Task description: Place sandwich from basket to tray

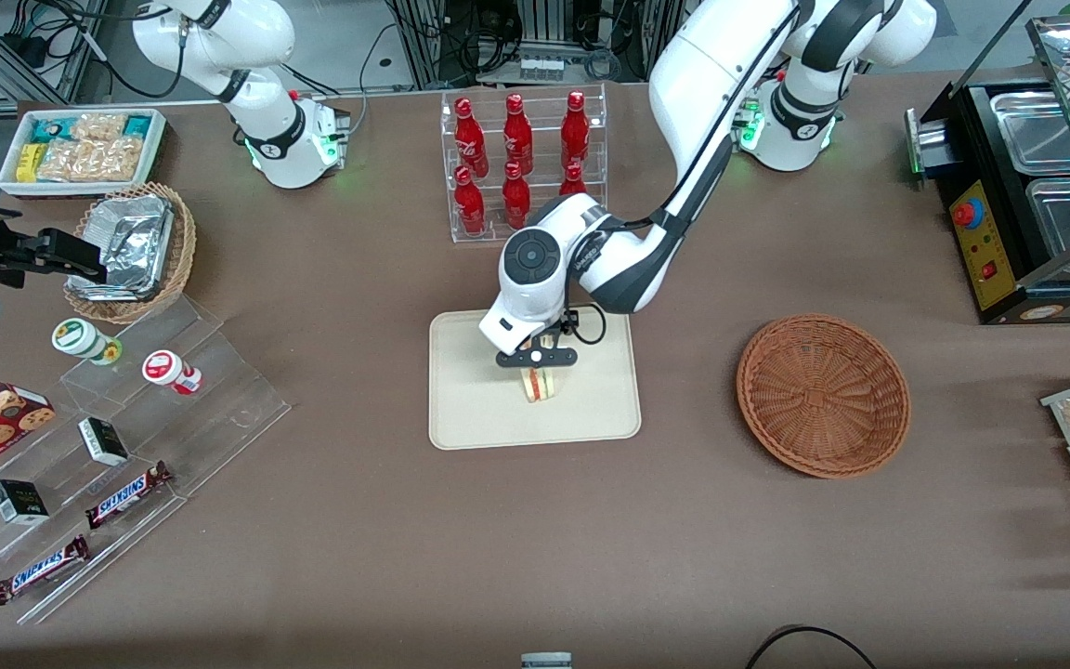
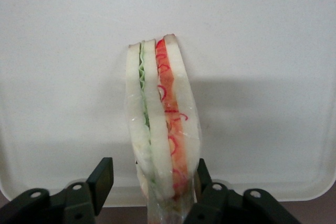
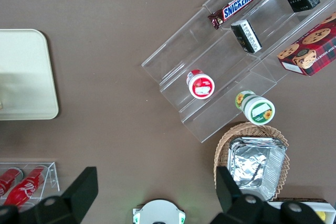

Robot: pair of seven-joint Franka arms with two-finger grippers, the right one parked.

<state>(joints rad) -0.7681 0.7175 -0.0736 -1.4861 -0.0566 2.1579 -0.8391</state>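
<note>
Brown worktop; my gripper (image 1: 539, 364) hovers over the tray (image 1: 470, 409), jaws released beside the sandwich (image 1: 541, 384). I'd lift straight up, avoiding toppling it.

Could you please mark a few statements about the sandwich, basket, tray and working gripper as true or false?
1. The triangular white-bread sandwich is over the cream rectangular plastic tray. True.
2. The round reddish-brown wicker basket holds a sandwich. False: nothing lies in it.
3. The left gripper is over the basket. False: it is above the tray, at the sandwich.
4. The sandwich stands on edge, filling layers showing. True.
</note>
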